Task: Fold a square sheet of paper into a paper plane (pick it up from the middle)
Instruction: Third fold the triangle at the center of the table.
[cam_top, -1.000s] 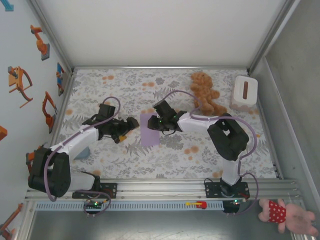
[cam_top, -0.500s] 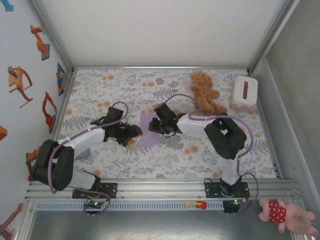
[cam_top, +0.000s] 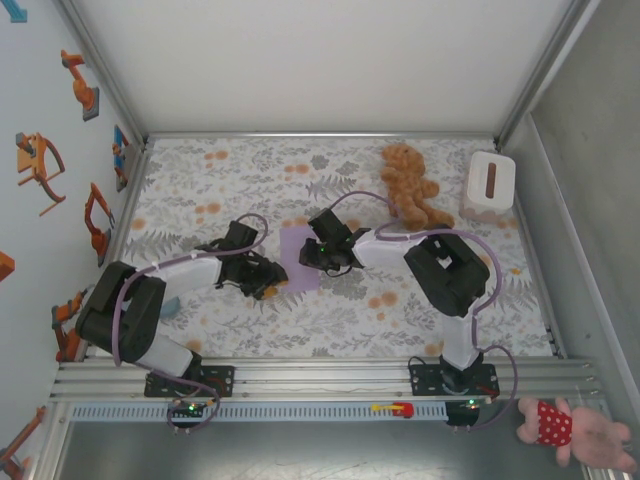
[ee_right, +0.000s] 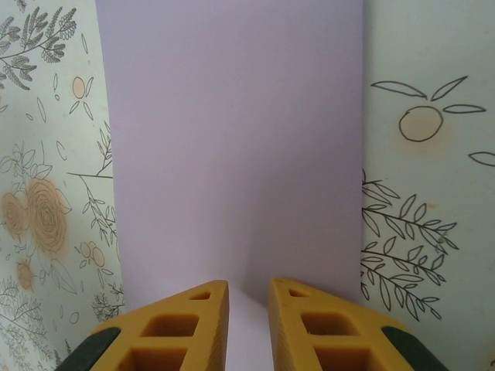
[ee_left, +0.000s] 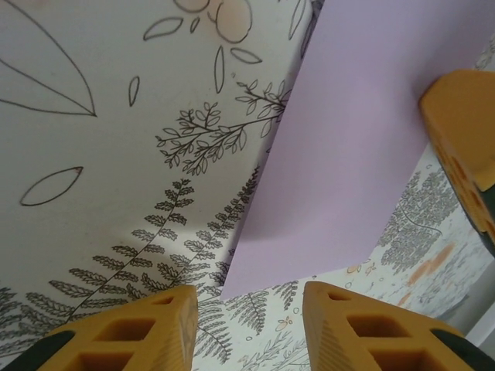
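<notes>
Left gripper [cam_top: 268, 284]: closer than a second ago and narrower, now half-wide, empty, at the corner of the square sheet of paper [cam_top: 297, 250] farthest from the teddy bear [cam_top: 408, 185]. Sheet: flat, unfolded, left of and nearer than the bear. Right gripper [ee_right: 247, 325]: over the sheet's bear-side half, jaws almost together, grip on paper impossible to tell; step judged the mid-sheet pickup, next a clean pinch and lift.

We look down on the whole table [cam_top: 250, 170] from above; both wrist cameras closely face the same paper [ee_left: 363, 139] [ee_right: 232, 139]
</notes>
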Robot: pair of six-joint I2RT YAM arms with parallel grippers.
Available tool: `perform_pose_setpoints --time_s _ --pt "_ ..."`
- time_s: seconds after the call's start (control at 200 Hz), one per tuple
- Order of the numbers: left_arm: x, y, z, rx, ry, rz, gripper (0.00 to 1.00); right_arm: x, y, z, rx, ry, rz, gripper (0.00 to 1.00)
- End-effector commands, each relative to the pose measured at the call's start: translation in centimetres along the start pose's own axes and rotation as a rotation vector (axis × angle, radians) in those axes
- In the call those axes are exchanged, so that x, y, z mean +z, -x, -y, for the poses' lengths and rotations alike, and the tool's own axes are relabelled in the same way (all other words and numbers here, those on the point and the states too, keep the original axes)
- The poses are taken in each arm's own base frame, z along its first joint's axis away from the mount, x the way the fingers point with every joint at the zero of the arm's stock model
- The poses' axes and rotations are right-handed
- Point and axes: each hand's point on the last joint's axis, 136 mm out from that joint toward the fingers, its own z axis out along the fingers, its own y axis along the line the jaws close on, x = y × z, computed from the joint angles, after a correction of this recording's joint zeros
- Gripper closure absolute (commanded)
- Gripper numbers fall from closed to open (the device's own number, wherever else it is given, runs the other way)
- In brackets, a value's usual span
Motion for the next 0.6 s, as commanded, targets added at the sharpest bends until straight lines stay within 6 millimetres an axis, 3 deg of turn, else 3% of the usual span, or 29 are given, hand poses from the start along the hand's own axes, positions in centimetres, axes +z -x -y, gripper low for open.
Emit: perform_pose_setpoints --time_s 0.0,0.225,0.596 --pt "0.5 -0.4 -0.2 -0.012 -0.005 -0.021 0.63 1.4 -2.5 3.7 0.033 -0.109 -0.070 0.80" --pt "1.0 -0.4 -0.3 -0.014 -0.007 -0.033 0.64 1.4 -2.6 3.9 0.034 -0.115 -0.072 0.81" --pt "1.0 -0.2 1.3 0.012 -0.073 -0.036 0.71 1.6 -2.7 4.1 0.034 -0.118 -0.079 0.82"
